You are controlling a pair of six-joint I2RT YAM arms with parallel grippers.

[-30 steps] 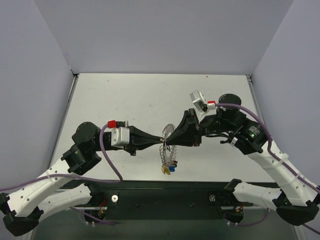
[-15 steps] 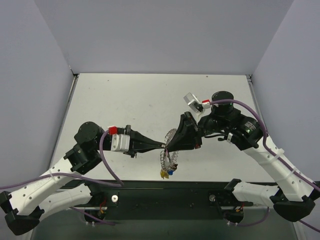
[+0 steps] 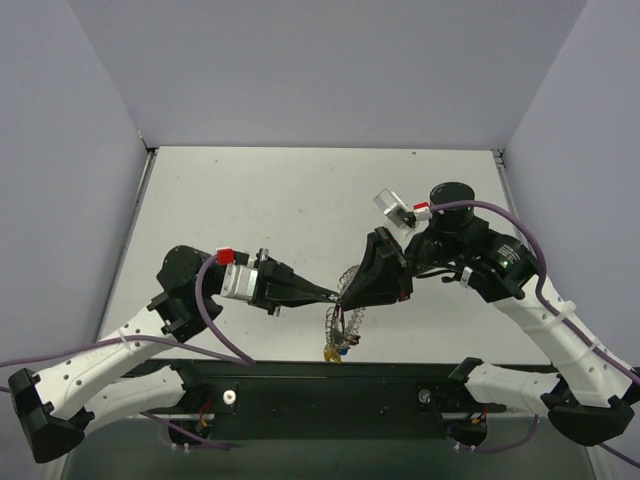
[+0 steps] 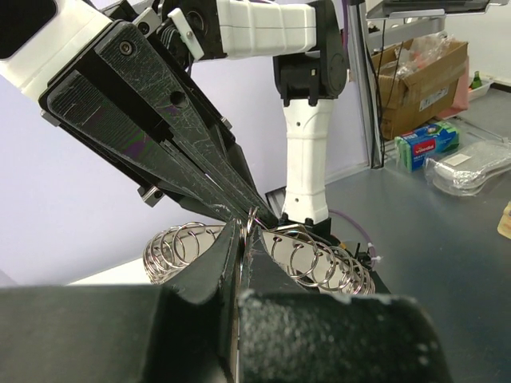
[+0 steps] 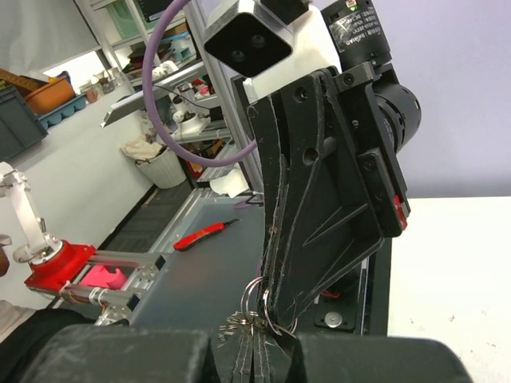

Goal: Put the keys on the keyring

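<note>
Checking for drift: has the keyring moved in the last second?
Yes: the keyring has shifted slightly toward the black base rail.

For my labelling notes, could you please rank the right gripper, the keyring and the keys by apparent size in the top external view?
Largest: the right gripper.
Next: the keyring, partly covered by it.
Smallest: the keys, a tiny cluster at its near end.
</note>
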